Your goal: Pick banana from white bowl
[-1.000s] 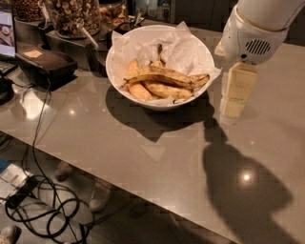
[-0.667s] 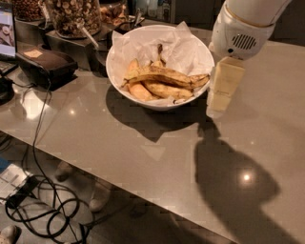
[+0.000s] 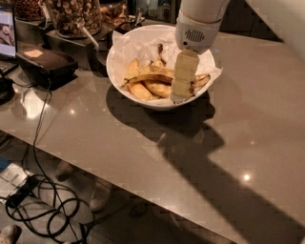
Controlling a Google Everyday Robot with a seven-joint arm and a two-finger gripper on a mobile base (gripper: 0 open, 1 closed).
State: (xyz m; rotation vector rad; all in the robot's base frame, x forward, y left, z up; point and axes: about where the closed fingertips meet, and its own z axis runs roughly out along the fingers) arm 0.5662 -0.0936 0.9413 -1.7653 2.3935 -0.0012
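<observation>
Now we find the gripper (image 3: 178, 95) hanging tip-down above the bowl (image 3: 143, 102), which sits by the far edge of the bench (image 3: 119, 152). The banana (image 3: 150, 77) lies inside among browner ones, its long axis running roughly along that far edge. The gripper stands over its right-hand part, so most of it stretches toward the bench's left edge. Whether the gripper is spread or closed we cannot tell. We judge the grasp should straddle that axis crosswise.

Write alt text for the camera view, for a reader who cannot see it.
A robot's pale gripper hangs over a paper-lined white bowl of bananas, close to a long yellow banana. The bowl stands on a grey counter, with a black box and a jar nearby.
</observation>
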